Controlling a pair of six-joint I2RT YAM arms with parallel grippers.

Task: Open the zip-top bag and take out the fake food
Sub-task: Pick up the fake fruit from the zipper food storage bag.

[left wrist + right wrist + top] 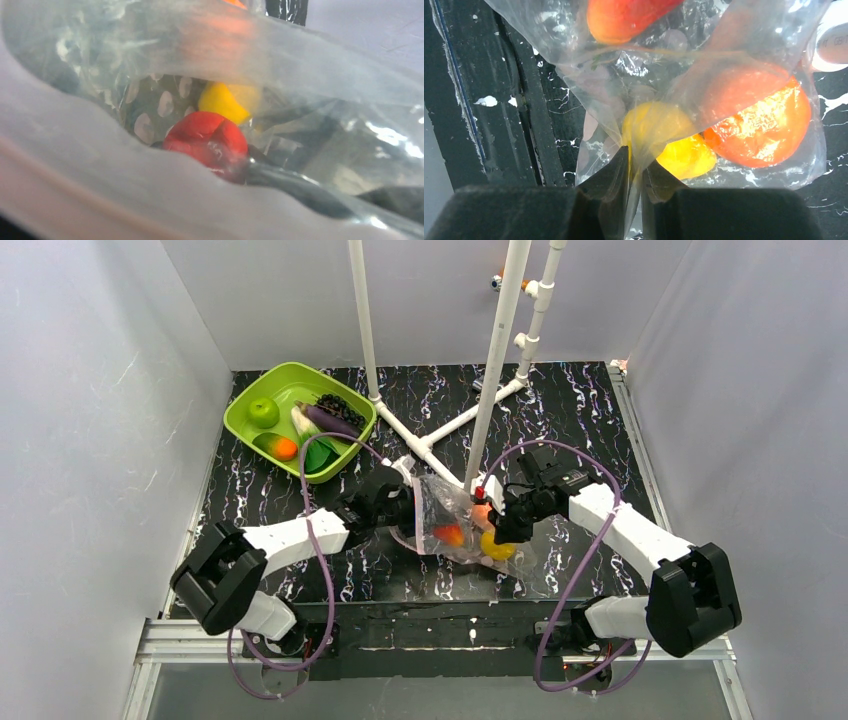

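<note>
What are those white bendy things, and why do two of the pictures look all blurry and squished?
Those are two robot arms. One picture looks down from above. The other two come from little cameras on the arms' wrists, very close up, so everything looks huge.

On the black table sits a green tray with toy food: a green apple, grapes and more. In the middle is a clear plastic bag.

The right pincer is pinching the bag's plastic. The left pincer is at the bag's mouth; I can't tell whether it grips anything. Its camera peeks inside at a red piece and a yellow lemon. An orange is in there too.
</note>
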